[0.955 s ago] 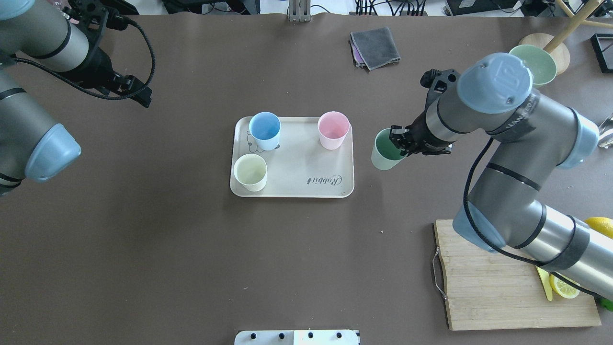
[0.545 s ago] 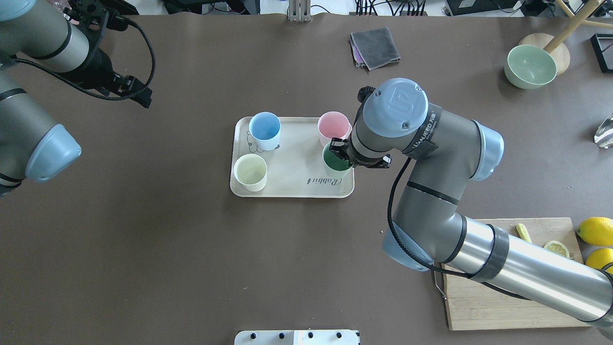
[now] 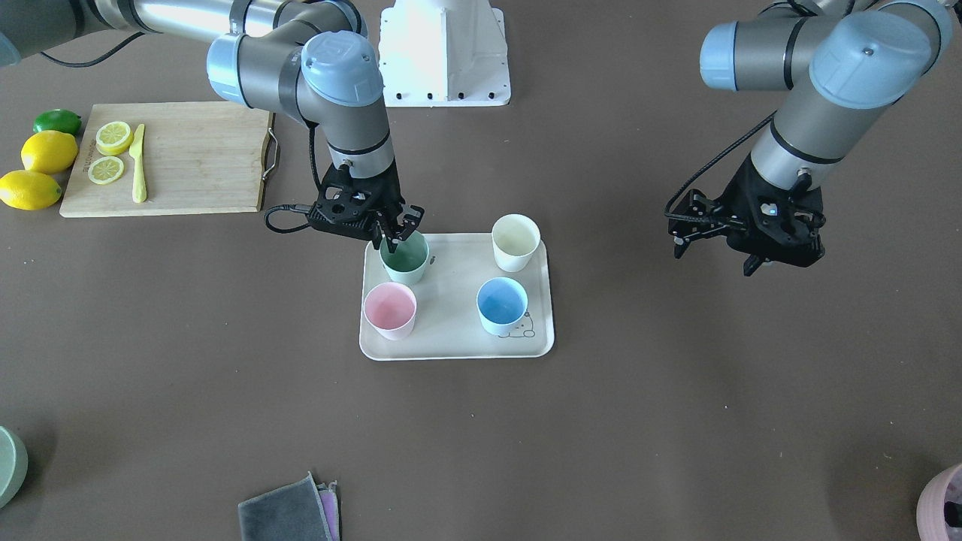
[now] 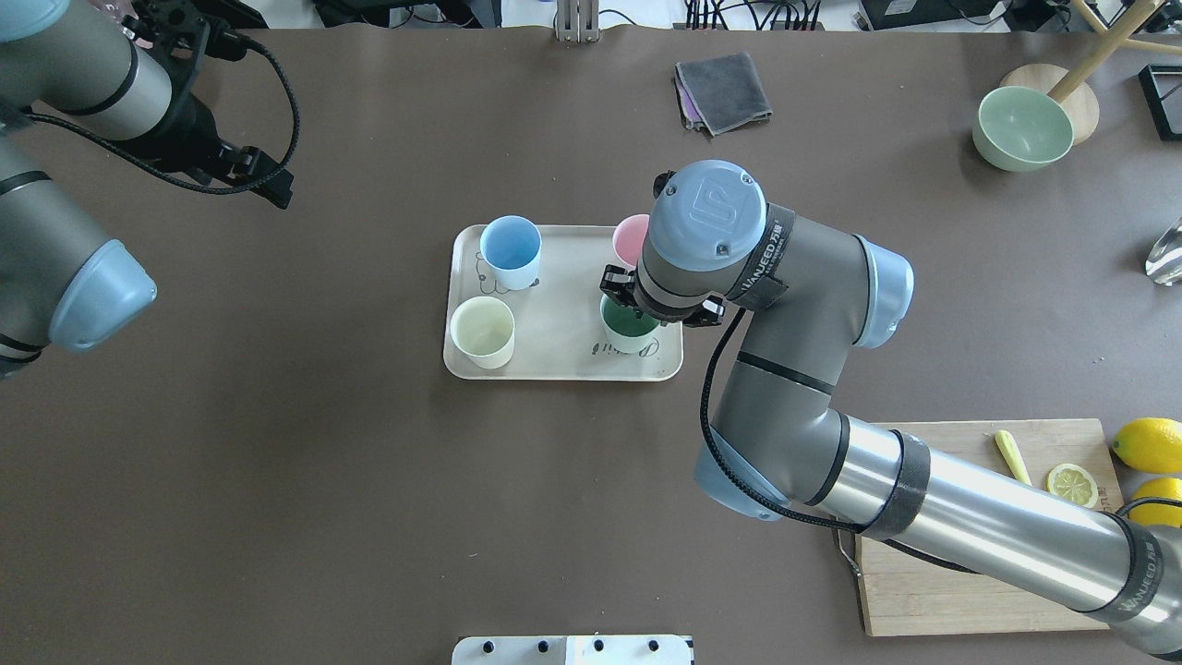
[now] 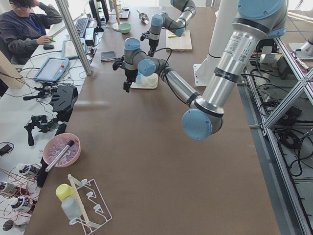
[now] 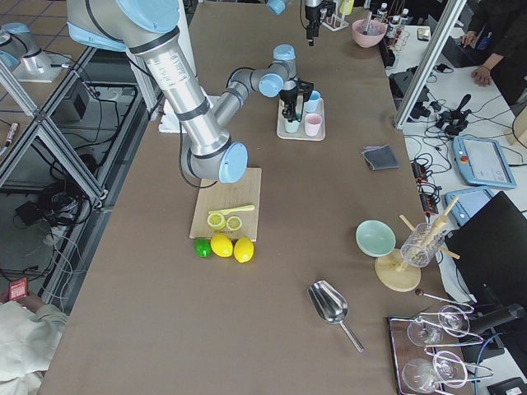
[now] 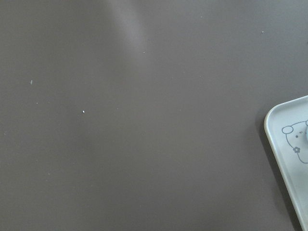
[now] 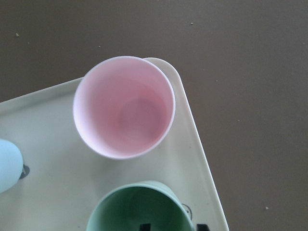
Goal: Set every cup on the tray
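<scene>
- The right gripper [image 3: 396,231] is letting go of the green cup's rim, one finger inside the cup and one outside.
- The green cup is upright at the tray [image 3: 453,297], in the corner nearest the robot on its right side. It partly covers the "Rabbit" script in the overhead view. I cannot tell whether its base touches the tray.
- The pink cup [image 3: 390,309] stands upright on the tray just beyond the green one, in the far right corner. The two are close but apart.
- In the right wrist view the pink cup [image 8: 123,107] fills the middle, the green cup's rim [image 8: 137,207] is at the bottom edge, and a sliver of the blue cup [image 8: 8,163] shows at the left.
- The blue cup [image 3: 502,304] sits in the tray's far left corner, beside the bunny drawing.
- The cream cup [image 3: 515,242] sits in the near left corner.
- The left gripper [image 3: 714,255] hovers over bare table, well apart from the tray, with its fingers spread and nothing between them.
- The left wrist view shows the brown table and one tray corner [image 7: 284,144] with the bunny.
- A cutting board [image 3: 195,158] on the robot's right carries lemon slices [image 3: 106,154] and a yellow knife [image 3: 137,164]. Two lemons [image 3: 37,169] and a lime [image 3: 57,120] lie just beside it.
- A folded grey cloth [image 4: 723,90] and a pale green bowl [image 4: 1022,127] lie at the table's far side.
</scene>
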